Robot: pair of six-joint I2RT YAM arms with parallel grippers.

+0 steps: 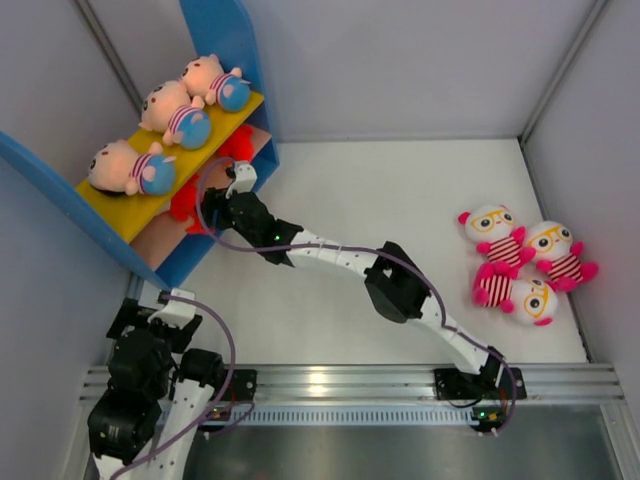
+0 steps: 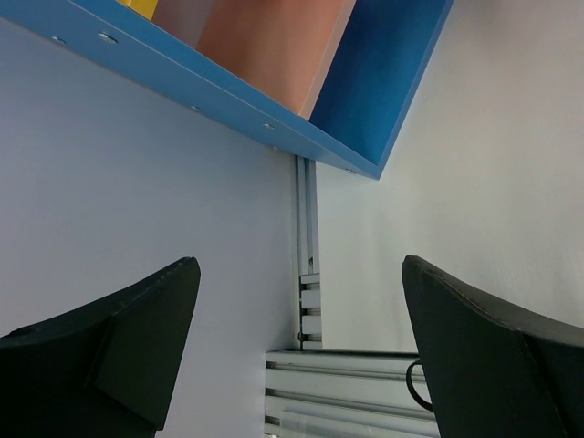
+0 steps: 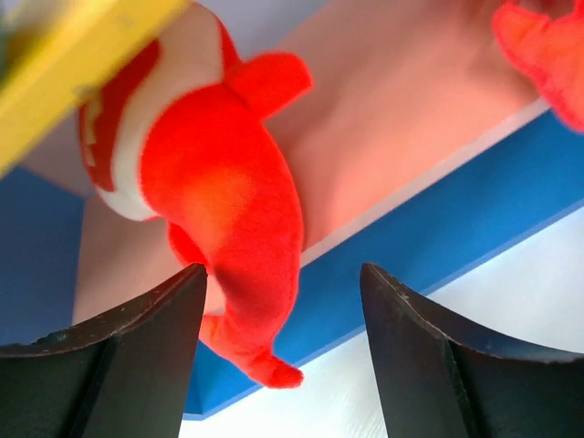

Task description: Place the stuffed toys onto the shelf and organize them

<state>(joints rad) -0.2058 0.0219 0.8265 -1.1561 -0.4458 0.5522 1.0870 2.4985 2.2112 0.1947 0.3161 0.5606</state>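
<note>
The shelf stands tilted at the far left. Three peach dolls lie on its yellow upper board. Red creatures lie on the tan lower board. My right gripper is open at the lower tier. In the right wrist view its jaws stand apart around the hanging limb of a red creature without closing on it; another red creature lies beyond. Three pink-and-white dolls lie on the table at the right. My left gripper is open and empty below the shelf.
An aluminium rail runs along the near edge. Grey enclosure walls close in the table; the right wall stands just beyond the pink-and-white dolls. The right arm stretches diagonally across the white table.
</note>
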